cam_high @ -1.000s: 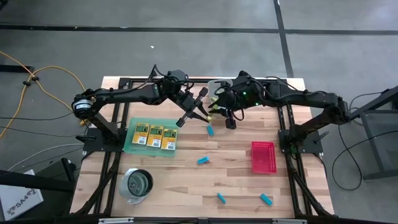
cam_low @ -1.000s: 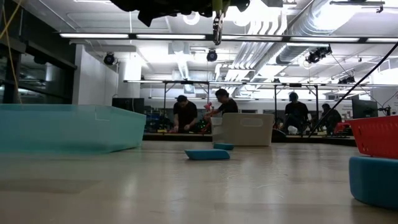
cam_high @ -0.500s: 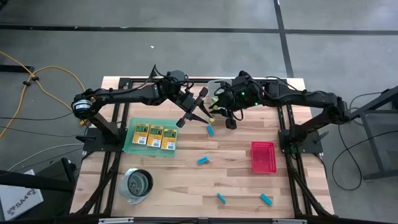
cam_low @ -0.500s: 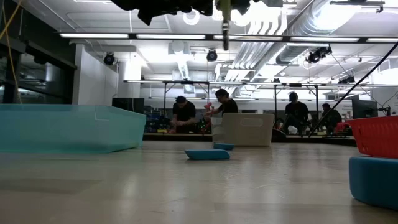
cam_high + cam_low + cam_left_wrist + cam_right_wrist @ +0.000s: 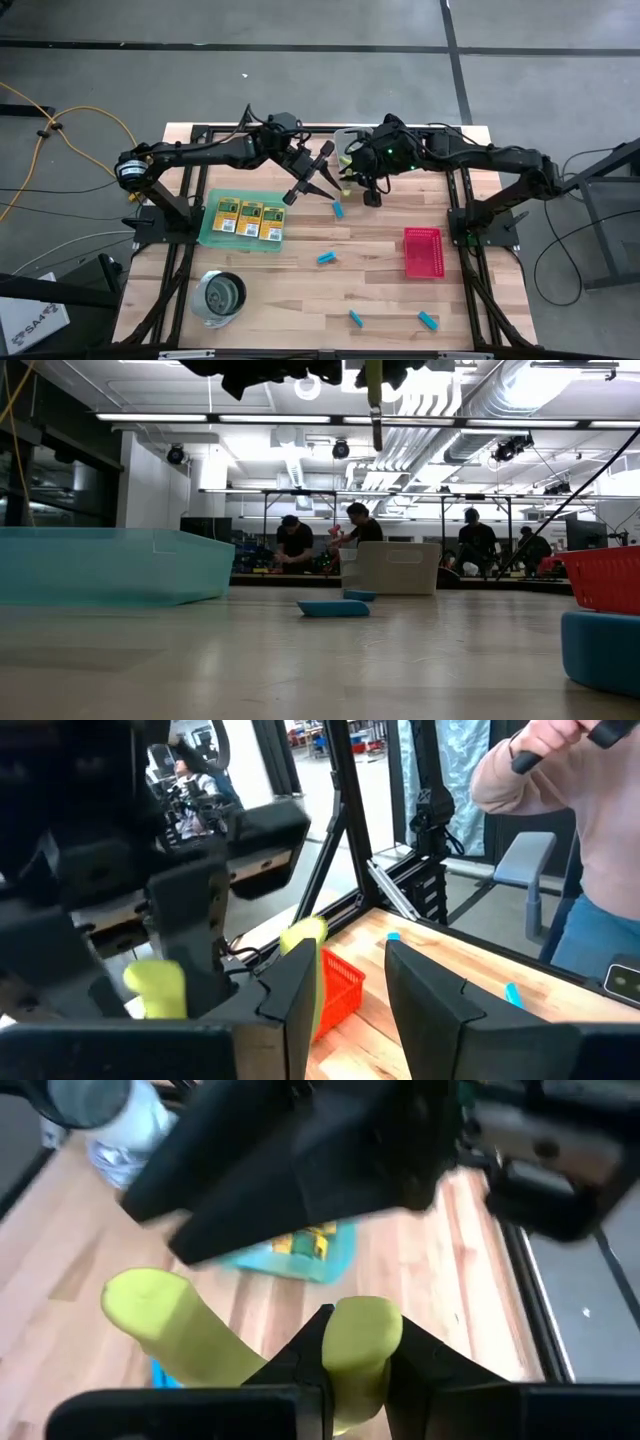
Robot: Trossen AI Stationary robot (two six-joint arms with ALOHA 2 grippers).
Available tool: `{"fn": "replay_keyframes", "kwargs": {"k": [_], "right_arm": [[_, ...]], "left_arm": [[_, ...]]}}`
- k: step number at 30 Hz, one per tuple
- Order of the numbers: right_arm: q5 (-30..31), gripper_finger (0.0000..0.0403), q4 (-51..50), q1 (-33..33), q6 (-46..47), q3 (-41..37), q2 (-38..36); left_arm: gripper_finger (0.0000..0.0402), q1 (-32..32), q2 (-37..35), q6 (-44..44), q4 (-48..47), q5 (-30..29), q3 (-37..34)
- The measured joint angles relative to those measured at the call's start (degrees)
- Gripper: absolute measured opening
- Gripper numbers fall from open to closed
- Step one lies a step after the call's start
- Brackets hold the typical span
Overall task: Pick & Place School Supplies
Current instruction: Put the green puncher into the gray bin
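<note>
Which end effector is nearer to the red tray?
The right end effector. It hangs over the table's far middle, closer to the red tray. The left end effector is beside it, farther from the tray.

Even, soft light fills the high view; the arms cast only faint shadows on the pale table (image 5: 300, 290). In the low view, ceiling strip lights (image 5: 250, 417) glare white and the arm parts at the top edge show as black silhouettes. The near tabletop there blurs, with a dull sheen. Both wrist views are soft: the yellow handles (image 5: 250, 1345) and dark fingers (image 5: 440, 1010) up close are out of focus.
</note>
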Motion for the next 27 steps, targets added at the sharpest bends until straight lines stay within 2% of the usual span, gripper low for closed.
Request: {"fn": "replay_keyframes", "kwargs": {"k": [8,15,19,23,27], "right_arm": [[5.4,0.0044,-1.5,-2.0,0.4,0.0,0.0],[4.2,0.0044,-1.0,-11.2,1.8,0.0,1.2],[-1.7,0.0044,0.1,-17.5,3.4,0.0,3.0],[-3.4,0.0044,1.6,-22.9,5.7,0.0,6.7],[-5.5,0.0044,1.5,-26.7,9.3,0.0,12.5]], "left_arm": [[0.0118,-0.3,-0.6,-0.8,-1.6,-0.3,0.0],[0.0118,-3.0,-0.6,-0.6,-9.0,-1.8,0.0],[0.0118,-6.4,-0.6,1.7,-12.8,-9.1,0.0],[0.0118,-10.4,-0.6,5.9,-17.4,-17.3,0.0],[0.0117,-12.8,-0.6,7.7,-19.8,-23.2,0.0]]}}
